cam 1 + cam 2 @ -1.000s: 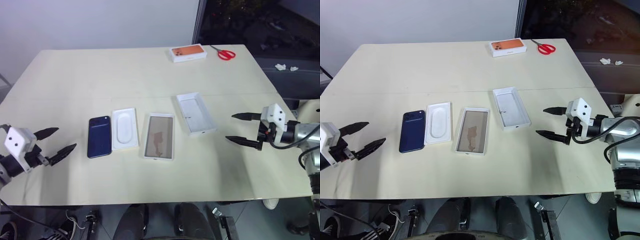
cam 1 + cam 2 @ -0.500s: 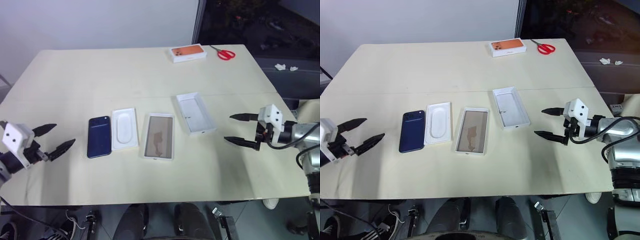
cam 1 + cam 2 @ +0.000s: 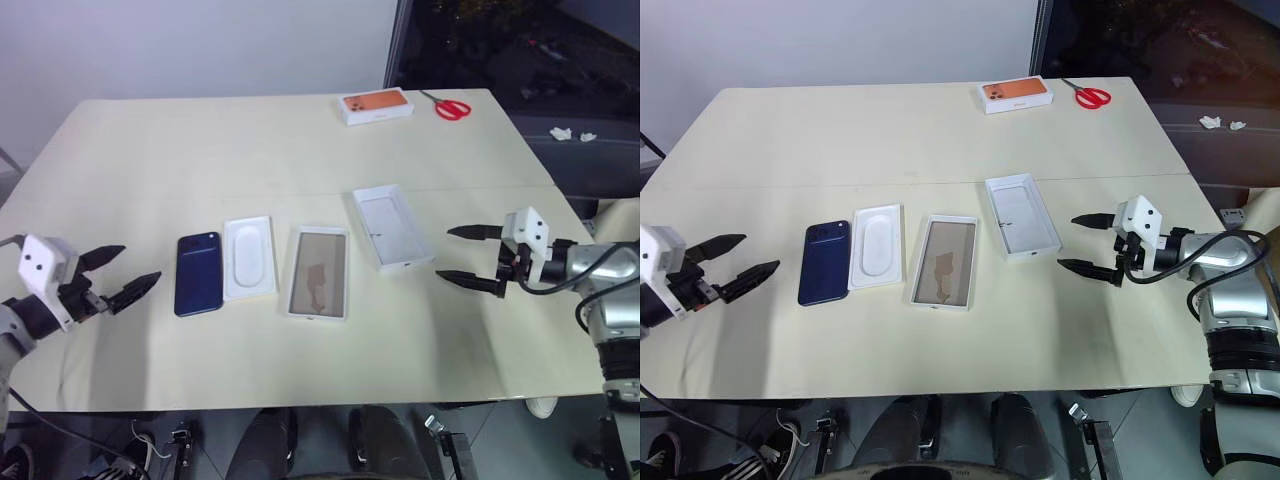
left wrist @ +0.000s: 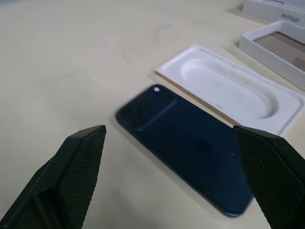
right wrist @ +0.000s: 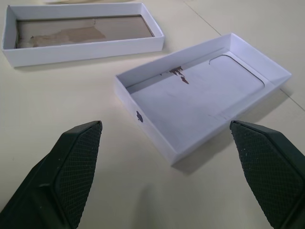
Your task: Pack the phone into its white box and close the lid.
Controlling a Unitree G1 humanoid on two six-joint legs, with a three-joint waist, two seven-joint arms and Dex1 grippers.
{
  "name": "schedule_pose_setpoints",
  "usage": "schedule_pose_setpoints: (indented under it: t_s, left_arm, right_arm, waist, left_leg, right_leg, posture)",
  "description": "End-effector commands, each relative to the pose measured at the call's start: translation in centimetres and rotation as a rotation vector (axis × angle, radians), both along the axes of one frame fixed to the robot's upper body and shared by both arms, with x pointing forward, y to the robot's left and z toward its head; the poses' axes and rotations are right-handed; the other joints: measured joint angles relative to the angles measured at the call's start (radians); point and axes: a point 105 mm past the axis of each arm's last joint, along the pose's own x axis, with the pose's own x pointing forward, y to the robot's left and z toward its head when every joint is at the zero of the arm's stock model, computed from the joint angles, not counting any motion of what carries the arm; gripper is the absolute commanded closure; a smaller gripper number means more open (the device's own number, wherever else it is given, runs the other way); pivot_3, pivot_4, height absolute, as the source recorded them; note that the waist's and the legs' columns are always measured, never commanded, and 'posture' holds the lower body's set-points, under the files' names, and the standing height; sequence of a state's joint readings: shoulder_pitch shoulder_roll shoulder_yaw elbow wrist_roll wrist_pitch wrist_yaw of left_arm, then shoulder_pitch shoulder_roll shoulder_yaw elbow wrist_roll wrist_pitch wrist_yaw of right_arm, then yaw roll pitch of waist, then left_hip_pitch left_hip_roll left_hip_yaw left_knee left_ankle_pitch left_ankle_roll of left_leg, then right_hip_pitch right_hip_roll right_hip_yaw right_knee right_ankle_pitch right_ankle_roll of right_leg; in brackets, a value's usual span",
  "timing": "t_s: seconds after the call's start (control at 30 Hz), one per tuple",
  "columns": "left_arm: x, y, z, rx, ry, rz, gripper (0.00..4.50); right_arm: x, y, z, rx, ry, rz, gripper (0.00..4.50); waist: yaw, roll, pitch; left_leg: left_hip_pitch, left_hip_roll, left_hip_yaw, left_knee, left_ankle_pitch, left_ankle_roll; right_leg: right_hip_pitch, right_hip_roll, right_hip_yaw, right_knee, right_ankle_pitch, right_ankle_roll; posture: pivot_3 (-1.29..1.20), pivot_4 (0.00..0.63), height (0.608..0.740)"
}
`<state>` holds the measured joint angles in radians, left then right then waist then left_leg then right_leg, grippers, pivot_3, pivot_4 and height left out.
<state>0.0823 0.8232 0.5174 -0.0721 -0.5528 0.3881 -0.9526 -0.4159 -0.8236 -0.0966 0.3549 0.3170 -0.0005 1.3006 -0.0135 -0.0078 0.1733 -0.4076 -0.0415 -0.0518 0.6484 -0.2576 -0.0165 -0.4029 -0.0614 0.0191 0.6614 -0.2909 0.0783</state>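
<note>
While both arms hung over the left and right sides of the big pale table (image 3: pixel 300 150), nothing was being held. The left gripper (image 3: pixel 118 275) sat at the left side with its two black fingers spread wide apart, pointing at the phone (image 3: pixel 198 273). The phone lay flat on the table, face down, with its camera corner at the far end. Just beside the phone on its right was a thin white insert (image 3: pixel 249 257) with a long rounded dip in it. Next in the row came the white box (image 3: pixel 319 272), open, with a brownish floor inside. Further right and a bit farther back lay the lid (image 3: pixel 392 227), upside down, showing its plain white inside. The right gripper (image 3: pixel 463 256) was near the lid on its right side, not touching it, and its fingers were spread wide too. At the far edge of the table sat a white box with an orange top (image 3: pixel 376 106), and red scissors (image 3: pixel 447 105) lay just beside it
</note>
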Motion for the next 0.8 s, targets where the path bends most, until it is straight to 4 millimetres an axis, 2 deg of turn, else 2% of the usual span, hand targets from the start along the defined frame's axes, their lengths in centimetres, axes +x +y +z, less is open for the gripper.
schedule_pose_setpoints:
  t_s: [0.03, 0.23, 0.43, 0.53, 0.67, 0.8]
  left_arm:
    - [0.5, -1.3, 1.7, -0.028, -0.027, -0.031, 0.04]
    - [1.6, -2.5, 2.3, -0.142, 0.027, -0.023, 0.04]
    - [2.7, -2.5, 2.2, -0.195, 0.058, 0.034, 0.04]
    - [2.9, -3.4, 1.2, -0.173, 0.084, 0.020, 0.04]
    - [3.8, -4.2, 1.0, -0.235, 0.075, 0.040, 0.04]
    - [4.7, -5.3, -0.5, -0.221, 0.117, 0.081, 0.04]
  right_arm:
    - [0.2, 0.9, 1.8, 0.032, -0.037, 0.025, 0.00]
    - [0.1, 3.2, 2.8, 0.052, -0.062, 0.090, 0.00]
    - [0.2, 5.3, 3.9, 0.082, -0.099, 0.129, 0.00]
    - [0.3, 6.2, 3.6, 0.075, -0.103, 0.165, 0.00]
    - [0.7, 7.6, 4.0, 0.103, -0.113, 0.192, 0.00]
    - [0.8, 9.2, 3.8, 0.120, -0.122, 0.228, 0.00]
  waist:
    - [0.001, 0.000, 0.000]
    - [-0.001, 0.000, 0.000]
    - [0.000, 0.000, 0.000]
    - [0.001, 0.000, 0.000]
    - [0.001, 0.000, 0.000]
    - [0.001, -0.001, 0.000]
  left_leg:
    - [0.000, 0.000, 0.000, 0.000, 0.000, 0.000]
    - [0.000, 0.000, 0.000, 0.000, 0.000, 0.000]
    - [0.000, 0.000, 0.000, 0.000, 0.000, 0.000]
    - [0.000, 0.000, 0.000, 0.001, 0.000, 0.000]
    - [0.000, 0.000, 0.000, 0.001, 0.000, 0.000]
    - [0.000, 0.000, 0.000, 0.001, 0.000, 0.000]
  right_leg:
    - [0.000, 0.000, 0.000, 0.000, 0.000, 0.000]
    - [0.000, 0.000, 0.000, 0.000, 0.000, 0.000]
    - [-0.001, 0.001, 0.000, 0.001, 0.000, 0.000]
    - [-0.001, 0.001, 0.000, 0.001, 0.000, 0.000]
    - [-0.001, 0.001, 0.000, 0.001, 0.000, 0.000]
    - [-0.001, 0.001, 0.000, 0.001, 0.000, 0.000]
  posture:
    - [0.00, 0.150, 0.740]
    - [0.00, 0.150, 0.740]
    - [0.00, 0.150, 0.740]
    - [0.00, 0.150, 0.740]
    - [0.00, 0.150, 0.740]
    - [0.00, 0.150, 0.740]
